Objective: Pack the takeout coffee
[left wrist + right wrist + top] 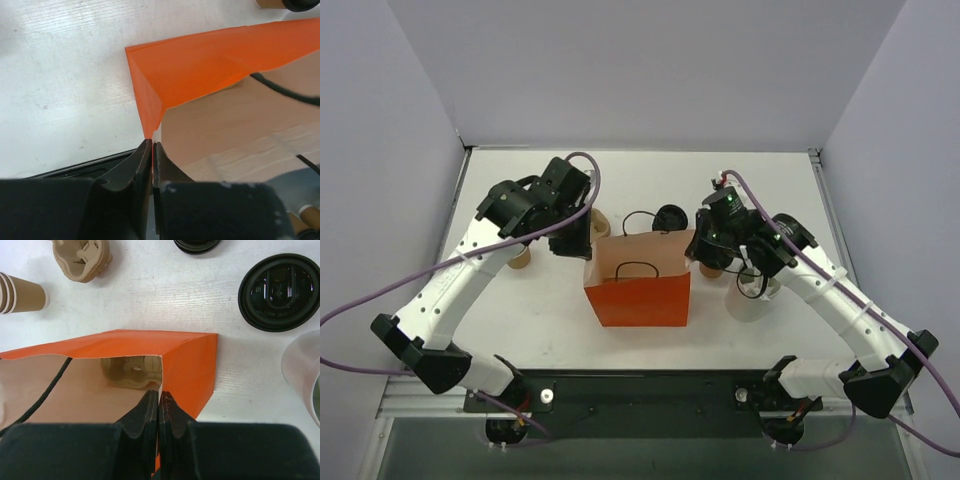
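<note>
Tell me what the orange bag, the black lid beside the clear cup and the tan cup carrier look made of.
The orange bag: paper, matte orange outside, plain brown inside, sharp creases. The black lid: likely plastic, glossy, with moulded lettering. The tan cup carrier: probably moulded pulp, rough, dull, soft-edged.

orange bag [637, 300] mouth gapes — black handle [285, 90] (looped) crosses it

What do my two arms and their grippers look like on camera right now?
Both the left arm and right arm have white links, black joint housings and black bases. A purple cable trails along each. The left gripper and right gripper are matte black, with two wedge-shaped fingers tapering to thin tips.
</note>
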Robot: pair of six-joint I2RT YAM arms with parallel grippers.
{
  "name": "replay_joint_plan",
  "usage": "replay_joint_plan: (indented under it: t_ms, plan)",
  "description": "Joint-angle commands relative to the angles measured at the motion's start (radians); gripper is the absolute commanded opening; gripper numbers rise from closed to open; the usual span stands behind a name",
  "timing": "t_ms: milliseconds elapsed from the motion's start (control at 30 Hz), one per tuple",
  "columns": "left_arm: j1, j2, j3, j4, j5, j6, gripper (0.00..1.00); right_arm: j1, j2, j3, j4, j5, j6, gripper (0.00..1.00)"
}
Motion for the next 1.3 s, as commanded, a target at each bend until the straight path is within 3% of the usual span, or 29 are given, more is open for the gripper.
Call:
replay_joint_plan:
  t_ms: [0,100,267,367,600,767,900,1100,1267]
  plan:
    - [0.017,0.008,0.162,-0.030,-0.028,0.045,0.17,-0.010,-0.017,0.022,0.074,-0.045,-0.115,0.00]
    - [0.032,0.043,0.275,-0.062,-0.030,0.060,0.22,-0.006,-0.025,0.025,0.144,-0.101,-0.182,0.00]
    - [0.035,0.001,0.289,-0.006,0.077,0.077,0.46,0.002,-0.098,-0.084,0.275,-0.199,-0.271,0.00]
    - [0.041,-0.027,0.303,-0.010,0.036,0.065,0.56,0.014,-0.164,-0.167,0.330,-0.238,-0.330,0.00]
    - [0.058,-0.052,0.315,-0.020,-0.218,0.086,0.61,0.031,-0.354,-0.375,0.378,-0.258,-0.412,0.00]
    - [0.064,-0.182,0.115,0.123,-0.318,0.088,0.64,0.053,-0.477,-0.449,0.393,-0.269,-0.469,0.00]
    - [0.078,-0.249,0.000,0.189,-0.338,0.092,0.67,0.063,-0.522,-0.489,0.407,-0.260,-0.469,0.00]
    - [0.081,-0.266,-0.048,0.217,-0.349,0.117,0.68,0.096,-0.572,-0.498,0.402,-0.197,-0.456,0.00]
    - [0.115,-0.239,-0.061,0.227,-0.228,0.112,0.77,0.094,-0.514,-0.445,0.361,-0.175,-0.382,0.00]
